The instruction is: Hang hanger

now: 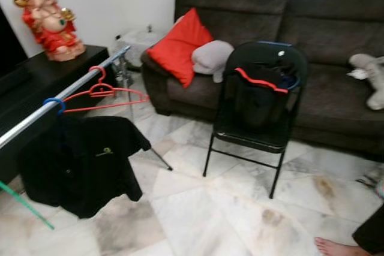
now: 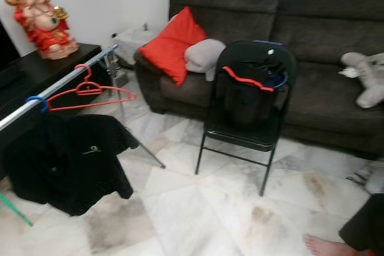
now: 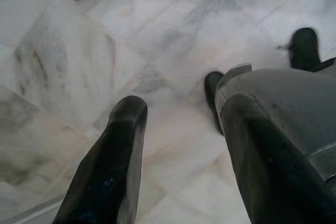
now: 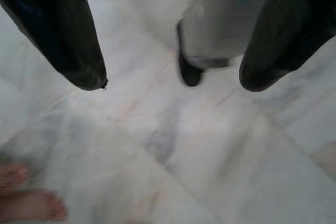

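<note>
The empty red hanger (image 1: 103,94) hangs on the silver rail (image 1: 60,100), its long axis running across it. Both grippers, left gripper (image 3: 178,124) and right gripper (image 4: 170,80), hang over marble floor (image 1: 204,208), fingers spread.

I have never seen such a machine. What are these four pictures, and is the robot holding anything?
A two-armed robot on wheels took them. The two wide pictures come from its head cameras: a silver clothes rail carries an empty red plastic hanger and a black shirt on a blue hanger. Opposite stands a black folding chair with more hangers, before a dark brown sofa. The other two pictures come from wrist cameras. The left gripper and right gripper are open, holding nothing, over the white marble floor. A person's bare foot is nearby.
</note>
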You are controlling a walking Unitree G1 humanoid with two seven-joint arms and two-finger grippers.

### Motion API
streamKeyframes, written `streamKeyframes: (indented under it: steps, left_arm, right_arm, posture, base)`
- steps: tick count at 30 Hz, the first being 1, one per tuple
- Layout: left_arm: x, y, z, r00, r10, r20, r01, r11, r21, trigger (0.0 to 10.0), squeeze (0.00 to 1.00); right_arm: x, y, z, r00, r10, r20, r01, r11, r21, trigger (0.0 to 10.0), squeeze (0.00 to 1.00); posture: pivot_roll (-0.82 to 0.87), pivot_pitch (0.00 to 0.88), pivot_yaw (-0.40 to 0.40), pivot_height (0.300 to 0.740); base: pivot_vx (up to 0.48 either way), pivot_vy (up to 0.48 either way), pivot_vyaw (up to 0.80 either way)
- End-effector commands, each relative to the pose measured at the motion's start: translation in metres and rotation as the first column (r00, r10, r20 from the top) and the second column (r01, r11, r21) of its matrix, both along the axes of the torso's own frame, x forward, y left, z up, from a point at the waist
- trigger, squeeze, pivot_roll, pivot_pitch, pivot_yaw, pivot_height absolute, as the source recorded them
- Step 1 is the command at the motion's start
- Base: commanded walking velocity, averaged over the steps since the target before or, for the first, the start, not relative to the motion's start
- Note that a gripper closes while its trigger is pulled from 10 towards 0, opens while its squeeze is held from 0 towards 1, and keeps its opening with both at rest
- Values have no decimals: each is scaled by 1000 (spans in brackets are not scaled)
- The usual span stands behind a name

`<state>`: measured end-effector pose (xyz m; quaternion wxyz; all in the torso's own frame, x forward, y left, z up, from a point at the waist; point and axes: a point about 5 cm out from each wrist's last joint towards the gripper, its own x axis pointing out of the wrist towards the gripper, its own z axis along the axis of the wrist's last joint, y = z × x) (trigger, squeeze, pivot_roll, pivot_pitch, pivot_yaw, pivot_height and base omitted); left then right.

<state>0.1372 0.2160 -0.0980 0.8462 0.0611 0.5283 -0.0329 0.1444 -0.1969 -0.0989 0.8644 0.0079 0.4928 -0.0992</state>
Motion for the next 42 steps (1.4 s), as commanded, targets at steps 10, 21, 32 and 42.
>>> streamKeyframes:
  steps: [10,21,32,42]
  left_arm:
    - [-2,-2,-1,1000,-14,-22,14,1000,2,10000,0]
    - [-4,-1,-2,1000,-3,-28,4,1000,5,10000,0]
    - [-3,-1,-2,1000,1,-24,-1,1000,1,10000,0]
    - [-1,-3,-1,1000,15,-16,-15,1000,-2,10000,0]
  right_arm:
    - [-1,-7,1,1000,-22,10,23,1000,-20,10000,0]
    - [2,-5,2,1000,-16,17,16,1000,-21,10000,0]
    - [4,-4,3,1000,-12,26,13,1000,-20,10000,0]
    - [8,-5,4,999,-12,34,13,1000,-24,10000,0]
  posture:
    - [43,0,82,740]
    - [38,0,86,740]
    - [35,0,87,740]
    - [45,0,79,740]
  base:
    - [0,0,-74]
    - [0,0,0]
    - [0,0,0]
    - [0,0,0]
